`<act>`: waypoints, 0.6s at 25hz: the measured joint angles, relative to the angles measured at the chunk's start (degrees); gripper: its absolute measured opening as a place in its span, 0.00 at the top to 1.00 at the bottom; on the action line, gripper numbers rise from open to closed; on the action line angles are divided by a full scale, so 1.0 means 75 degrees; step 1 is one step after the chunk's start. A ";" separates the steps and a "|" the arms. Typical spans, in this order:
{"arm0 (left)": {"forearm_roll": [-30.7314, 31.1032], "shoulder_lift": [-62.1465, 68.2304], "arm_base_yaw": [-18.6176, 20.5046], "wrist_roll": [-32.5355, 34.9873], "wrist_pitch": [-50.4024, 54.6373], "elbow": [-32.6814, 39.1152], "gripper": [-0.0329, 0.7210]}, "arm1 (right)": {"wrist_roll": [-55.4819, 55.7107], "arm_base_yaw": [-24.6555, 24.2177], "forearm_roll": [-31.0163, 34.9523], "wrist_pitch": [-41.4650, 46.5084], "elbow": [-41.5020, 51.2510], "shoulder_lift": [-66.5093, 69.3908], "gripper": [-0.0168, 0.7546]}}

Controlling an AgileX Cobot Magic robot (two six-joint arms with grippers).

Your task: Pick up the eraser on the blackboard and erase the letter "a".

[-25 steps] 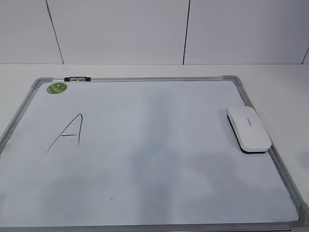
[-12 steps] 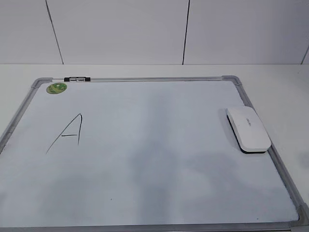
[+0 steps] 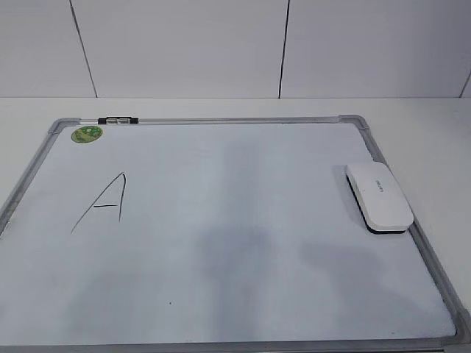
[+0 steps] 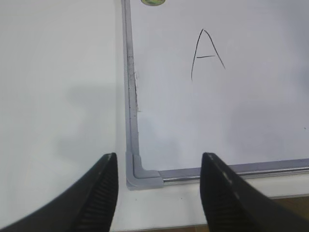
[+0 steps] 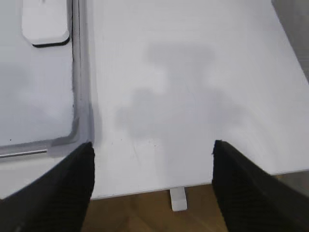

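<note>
The white eraser [image 3: 379, 197] lies on the right side of the blackboard [image 3: 221, 120], against its right frame. Its near end also shows in the right wrist view [image 5: 46, 21]. A tall capital "A" [image 3: 103, 202] is drawn at the board's left. No lowercase "a" shows in any view. My left gripper [image 4: 158, 159] is open and empty above the board's near left corner [image 4: 142, 176]. My right gripper [image 5: 152, 144] is open and empty over the bare table, right of the board's near right corner [image 5: 79, 130]. Neither gripper shows in the exterior view.
A round green sticker [image 3: 87, 134] and a small black clip [image 3: 118, 119] sit at the board's far left corner. The white table's front edge [image 5: 145, 193] runs just below my right gripper, with brown floor beyond. A panelled wall stands behind the table.
The faint shadows on the board have shifted a little. The eraser, the board and the capital "A" are where they were.
</note>
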 joint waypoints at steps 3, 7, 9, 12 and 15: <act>0.0000 -0.0370 0.0015 0.0000 0.0000 0.0000 0.44 | 0.0000 -0.0036 -0.0012 0.0014 0.0000 -0.0624 0.21; 0.0000 -0.0837 0.0015 0.0000 0.0015 0.0000 0.44 | 0.0000 -0.0036 -0.0012 0.0014 0.0000 -0.1355 0.21; -0.0016 -0.0911 0.0015 0.0000 0.0028 0.0000 0.44 | 0.0000 -0.0036 -0.0017 0.0014 0.0000 -0.1570 0.21; -0.0016 -0.0929 0.0015 0.0000 0.0028 0.0000 0.44 | 0.0000 -0.0036 -0.0031 0.0029 0.0000 -0.1638 0.21; -0.0016 -0.0929 0.0015 0.0000 0.0028 0.0000 0.44 | 0.0000 -0.0036 -0.0031 0.0029 0.0000 -0.1644 0.21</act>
